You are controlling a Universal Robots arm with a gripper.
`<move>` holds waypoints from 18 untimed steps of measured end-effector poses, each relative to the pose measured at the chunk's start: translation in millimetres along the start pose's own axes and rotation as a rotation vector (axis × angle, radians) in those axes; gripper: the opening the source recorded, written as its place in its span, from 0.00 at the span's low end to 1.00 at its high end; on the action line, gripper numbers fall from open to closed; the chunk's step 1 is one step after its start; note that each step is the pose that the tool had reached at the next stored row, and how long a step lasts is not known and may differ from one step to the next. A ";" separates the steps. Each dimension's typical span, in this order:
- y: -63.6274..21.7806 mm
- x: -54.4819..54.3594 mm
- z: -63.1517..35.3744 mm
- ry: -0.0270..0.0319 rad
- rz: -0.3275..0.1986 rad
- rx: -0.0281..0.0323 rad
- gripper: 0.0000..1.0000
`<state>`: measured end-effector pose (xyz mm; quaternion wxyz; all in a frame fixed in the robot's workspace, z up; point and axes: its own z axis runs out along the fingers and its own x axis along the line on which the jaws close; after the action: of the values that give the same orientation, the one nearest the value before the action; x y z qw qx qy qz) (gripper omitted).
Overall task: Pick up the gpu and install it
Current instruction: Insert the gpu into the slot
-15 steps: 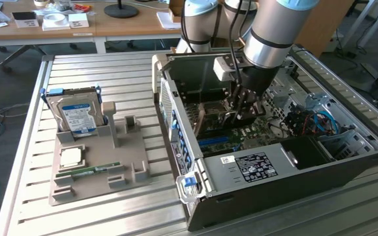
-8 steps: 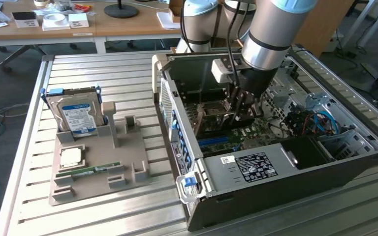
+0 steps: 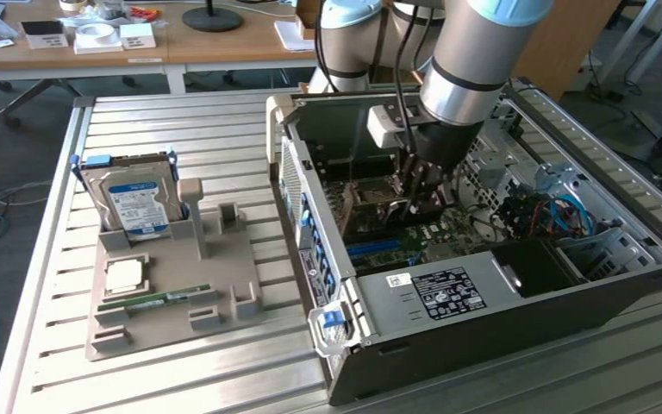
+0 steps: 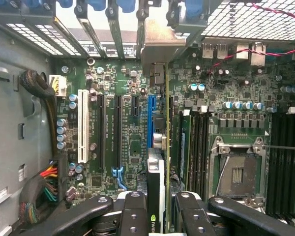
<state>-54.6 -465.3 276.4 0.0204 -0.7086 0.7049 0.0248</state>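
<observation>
Inside the open black computer case (image 3: 481, 354), the pincer (image 4: 160, 199) grips the thin flat gpu card (image 4: 156, 174) over the green board (image 4: 135, 147); fitting it likely needs lining up with the long blue slot (image 4: 150, 115).

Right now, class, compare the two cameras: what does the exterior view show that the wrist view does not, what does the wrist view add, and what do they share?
Exterior view: the hard drive, a memory stick and a chip on the grey holder, beside the open computer case.
Wrist view: the gpu gripped edge-on between the fingers, the white slot, the empty processor socket.
Shared: the gripper inside the case, over the motherboard.
</observation>
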 end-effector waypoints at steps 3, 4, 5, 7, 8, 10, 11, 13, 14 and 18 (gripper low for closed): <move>0.7 0.1 0.4 0.0037 0.000 0.0001 0.27; 1.0 0.1 0.6 0.0058 0.001 0.0000 0.27; 1.3 0.1 1.0 0.0079 0.001 0.0001 0.27; 1.8 0.2 2.3 0.0116 0.002 0.0001 0.27; 2.2 0.2 3.2 0.0124 0.002 0.0000 0.27; 3.5 0.2 4.7 0.0125 0.002 0.0002 0.27; 4.0 0.1 5.6 0.0127 0.002 0.0001 0.27; 4.7 -0.4 7.2 0.0145 0.002 0.0000 0.27; 4.9 -0.8 7.7 0.0144 0.002 0.0001 0.27; 5.1 -1.8 10.9 0.0144 0.002 0.0001 0.27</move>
<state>-59.8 -462.8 265.7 0.0154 -0.7081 0.7057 0.0196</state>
